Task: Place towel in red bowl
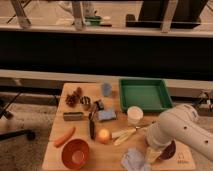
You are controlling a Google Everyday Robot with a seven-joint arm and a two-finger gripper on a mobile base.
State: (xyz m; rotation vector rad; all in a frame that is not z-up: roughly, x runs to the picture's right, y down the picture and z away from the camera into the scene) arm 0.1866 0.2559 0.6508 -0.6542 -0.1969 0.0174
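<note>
Gripper well above near right corner of table, jaws spread wide, nothing in them. Poised for pickup, I'd say. Towel crumpled just left of it, ungrasped. Red bowl well further left, empty, so carry runs leftward.

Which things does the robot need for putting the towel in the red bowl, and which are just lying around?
Needed: towel, red bowl, gripper, well above the table beside the towel.
Just lying about: green tray, carrot, banana, orange, white cup, purple bowl.
</note>
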